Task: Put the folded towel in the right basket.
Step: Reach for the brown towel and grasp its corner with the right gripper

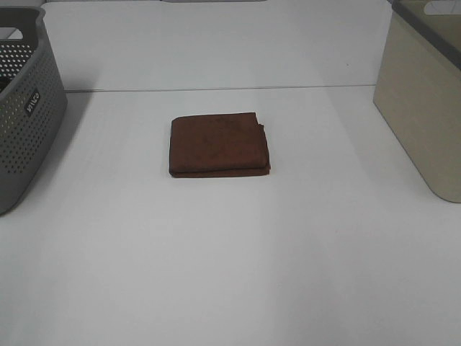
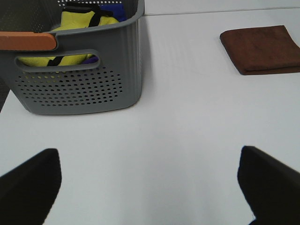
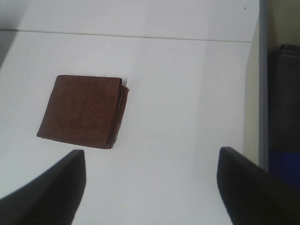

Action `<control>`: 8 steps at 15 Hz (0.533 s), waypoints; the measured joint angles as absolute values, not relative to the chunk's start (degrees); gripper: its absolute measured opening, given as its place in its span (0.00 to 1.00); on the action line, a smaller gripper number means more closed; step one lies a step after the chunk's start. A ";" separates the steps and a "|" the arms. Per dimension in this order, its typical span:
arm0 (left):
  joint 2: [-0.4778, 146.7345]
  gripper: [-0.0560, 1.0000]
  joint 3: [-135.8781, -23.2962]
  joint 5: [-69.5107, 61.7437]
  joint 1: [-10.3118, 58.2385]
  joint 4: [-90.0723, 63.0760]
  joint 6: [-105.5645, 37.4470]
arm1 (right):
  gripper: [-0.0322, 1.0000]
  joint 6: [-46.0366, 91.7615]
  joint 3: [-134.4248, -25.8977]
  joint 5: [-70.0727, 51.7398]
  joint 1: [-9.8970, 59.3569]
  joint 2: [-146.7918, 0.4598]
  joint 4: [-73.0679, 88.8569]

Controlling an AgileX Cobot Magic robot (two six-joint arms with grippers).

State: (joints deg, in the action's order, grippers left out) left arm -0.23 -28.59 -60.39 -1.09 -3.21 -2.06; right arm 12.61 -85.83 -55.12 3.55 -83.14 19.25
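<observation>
Both end effectors stand with their jaws spread wide and nothing between them: the left end effector [image 2: 149,161] hangs over bare desk [image 1: 230,274] close to the grey left basket [image 1: 25,122], and the right end effector [image 3: 151,157] hangs between the towel and the beige right basket [image 1: 421,108]. Neither shows in the high view. The right basket sits at the desk's far right edge, tall-walled, with something dark and something blue already inside; the grey one holds yellow items [image 2: 79,23]. The folded towel [image 1: 219,144], brown and roughly square, lies flat near the middle of the desk, well apart from both baskets and untouched, so the task has not begun. Its layered edges [image 1: 263,148] face the right basket. The main risk, as I judge it, lies in those layers: a shallow pinch from the right end effector could catch only the top ply, and the fold would fall open on lifting. A low carry could also snag the hanging cloth on the basket's high rim and leave it draped over the wall rather than inside.
</observation>
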 joint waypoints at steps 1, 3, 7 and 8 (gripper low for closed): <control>-0.23 0.97 -28.59 -60.39 -1.09 -3.21 -2.06 | 0.74 12.61 -89.84 -57.18 3.72 -87.49 19.77; -0.23 0.97 -28.59 -60.39 -1.09 -3.21 -2.06 | 0.74 12.61 -97.46 -60.62 5.79 -95.45 19.31; -0.23 0.97 -28.59 -60.39 -1.09 -3.21 -2.06 | 0.74 12.38 -109.03 -64.46 14.50 -109.72 18.96; -0.23 0.97 -28.59 -60.39 -1.09 -3.21 -2.06 | 0.74 11.34 -111.21 -65.66 16.16 -113.27 19.14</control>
State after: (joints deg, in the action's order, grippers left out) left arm -0.23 -28.59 -60.39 -1.09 -3.21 -2.06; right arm 11.34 -111.21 -65.66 16.16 -113.27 19.14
